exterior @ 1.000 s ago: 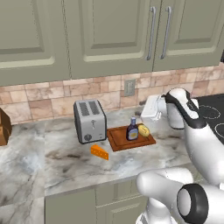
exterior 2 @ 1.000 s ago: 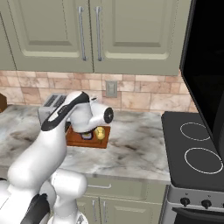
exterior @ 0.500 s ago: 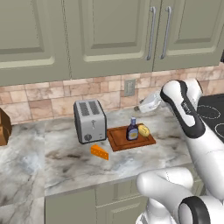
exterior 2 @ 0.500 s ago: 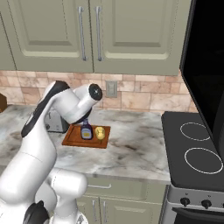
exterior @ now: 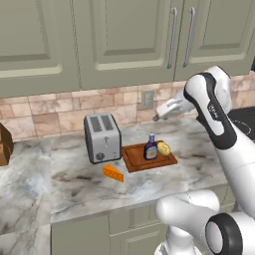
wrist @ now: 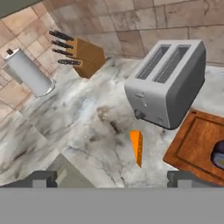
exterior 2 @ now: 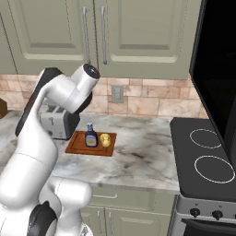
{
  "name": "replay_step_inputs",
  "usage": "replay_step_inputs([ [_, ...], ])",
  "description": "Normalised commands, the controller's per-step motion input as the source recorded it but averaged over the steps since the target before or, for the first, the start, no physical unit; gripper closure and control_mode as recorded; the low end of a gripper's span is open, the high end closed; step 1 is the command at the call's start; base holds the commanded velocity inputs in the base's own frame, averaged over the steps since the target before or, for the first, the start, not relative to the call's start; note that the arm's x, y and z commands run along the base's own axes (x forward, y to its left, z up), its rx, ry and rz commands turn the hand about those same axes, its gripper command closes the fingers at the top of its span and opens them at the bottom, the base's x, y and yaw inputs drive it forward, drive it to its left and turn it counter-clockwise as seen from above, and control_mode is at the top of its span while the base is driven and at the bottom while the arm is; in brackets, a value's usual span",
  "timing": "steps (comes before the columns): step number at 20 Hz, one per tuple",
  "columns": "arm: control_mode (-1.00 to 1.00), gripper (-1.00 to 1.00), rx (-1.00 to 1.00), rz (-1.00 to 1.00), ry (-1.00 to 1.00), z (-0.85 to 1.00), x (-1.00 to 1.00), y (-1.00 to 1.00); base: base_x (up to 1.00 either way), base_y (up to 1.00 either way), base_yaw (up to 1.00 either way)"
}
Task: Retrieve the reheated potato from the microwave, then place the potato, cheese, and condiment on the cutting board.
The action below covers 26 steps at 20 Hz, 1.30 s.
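Claw (wrist: 109,177) fingers are spread wide apart with nothing held between them; in the hand view the two dark tips sit at the bottom left and bottom right of the frame, above the marbled surface (wrist: 78,122). In the left base view the claw (exterior: 160,115) is seen at centre right, raised in front of the tiled wall and above the board.

At the right edge of the right base view the black microwave (exterior 2: 216,69) is seen, with the stove top (exterior 2: 207,161) below it. The silver toaster (exterior: 102,138) is placed left of centre in the left base view, just beside the left end of the cutting board (exterior: 135,159). On the board, the condiment bottle (exterior: 151,147) is stood upright, with the potato (exterior: 164,148) close on its right. The cheese wedge (exterior: 113,173) is left lying on the surface in front of the toaster, apart from the board; in the hand view it is shown at centre, between the finger tips and the toaster.

In the upper left of the hand view a knife block (wrist: 85,54) and a paper towel roll (wrist: 28,72) are seen against the wall.
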Motion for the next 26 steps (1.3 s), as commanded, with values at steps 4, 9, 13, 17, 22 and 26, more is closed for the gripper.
replay_step_inputs([
  [4, -1.00, -1.00, -0.09, -0.13, 0.40, 0.05, -0.19, 0.13, 0.00, 0.00, 0.00],
  [9, -1.00, -1.00, -0.09, -0.13, 0.41, 0.00, -0.22, 0.15, 0.00, 0.00, 0.00],
  [13, -1.00, -1.00, -0.08, -0.06, 0.37, 0.00, -0.29, 0.21, 0.00, 0.00, 0.00],
  [17, -1.00, -1.00, -0.04, -0.01, 0.34, -0.06, -0.30, 0.20, 0.00, 0.00, 0.00],
  [22, -1.00, -1.00, -0.06, 0.00, 0.15, -0.20, -0.26, 0.16, 0.00, 0.00, 0.00],
  [26, -1.00, -1.00, -0.22, 0.00, -0.18, -0.28, -0.28, 0.09, 0.00, 0.00, 0.00],
])
